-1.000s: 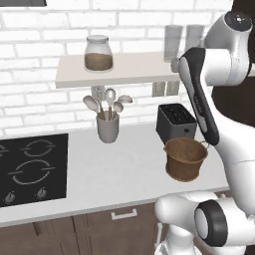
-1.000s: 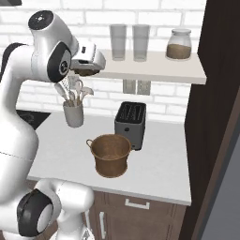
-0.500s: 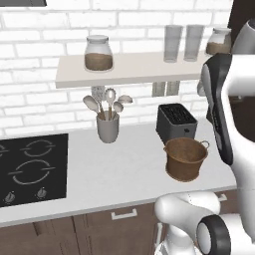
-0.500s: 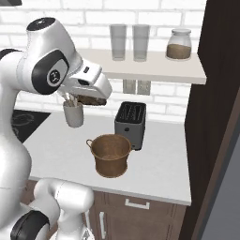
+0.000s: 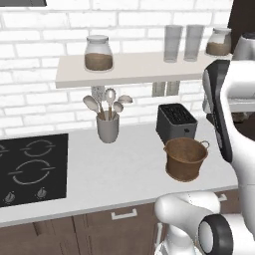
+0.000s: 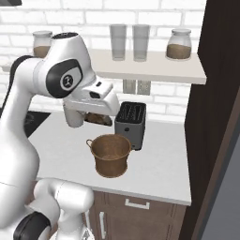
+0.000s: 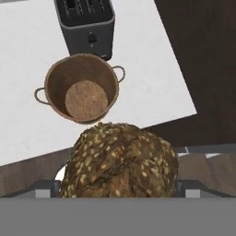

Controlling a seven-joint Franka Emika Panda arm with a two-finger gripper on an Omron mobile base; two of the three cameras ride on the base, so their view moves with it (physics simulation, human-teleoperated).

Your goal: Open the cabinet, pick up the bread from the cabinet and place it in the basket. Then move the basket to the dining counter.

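Observation:
The bread (image 7: 120,161), a dark brown seeded roll, sits large at the bottom of the hand view, held up in the air. My gripper (image 6: 98,119) is shut on the bread (image 6: 97,117), hanging high on the near side of the basket (image 6: 110,154), not yet over it. The round brown basket (image 7: 83,87) stands empty on the white counter in front of the toaster and shows its bare bottom. From the left base view the basket (image 5: 185,158) is near the counter's right end. The dark cabinet (image 6: 215,117) rises at the right. The dining counter is out of view.
A black toaster (image 6: 131,124) stands just behind the basket. A grey cup of spoons (image 5: 108,127) and a black stove top (image 5: 32,167) lie to the left. The wall shelf (image 5: 134,67) carries jars and two glasses. The counter's front edge (image 7: 152,123) is close to the basket.
The arm has swung down and to the right with the bread in the gripper, from up near the shelf to high up just short of the basket. The basket has stayed put.

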